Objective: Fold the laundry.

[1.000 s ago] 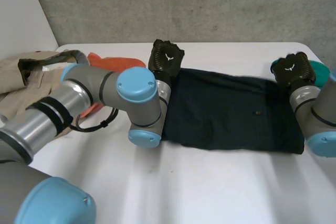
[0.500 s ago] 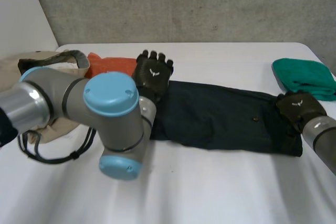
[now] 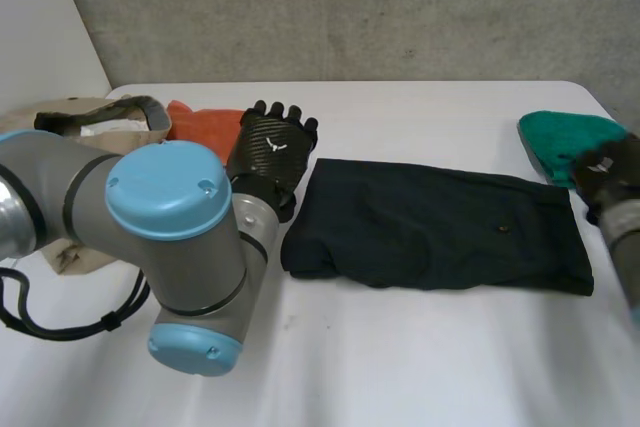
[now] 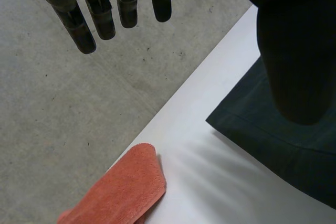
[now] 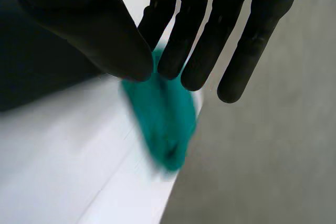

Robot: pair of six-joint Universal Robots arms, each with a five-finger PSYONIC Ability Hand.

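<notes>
A dark navy garment (image 3: 435,227) lies folded into a long rectangle in the middle of the white table (image 3: 400,367). My left hand (image 3: 272,147) hovers just beyond its left end, fingers (image 4: 102,17) straight and spread, holding nothing. In the left wrist view a corner of the dark garment (image 4: 252,124) lies under the thumb. My right hand (image 3: 610,167) is off the garment's right end, beside the green cloth (image 3: 565,137). Its fingers (image 5: 199,35) are straight and empty above the green cloth (image 5: 163,119).
An orange cloth (image 3: 200,125) lies at the back left, also by the left fingertips (image 4: 121,187). A beige garment with a dark strap (image 3: 80,112) sits at the left edge. My left arm's big elbow (image 3: 180,237) stands over the table's front left.
Both hands have come off the dark garment's ends: the left drew back leftward, the right rightward to the green cloth. The left hand's fingers have straightened. The garment has shifted slightly.
</notes>
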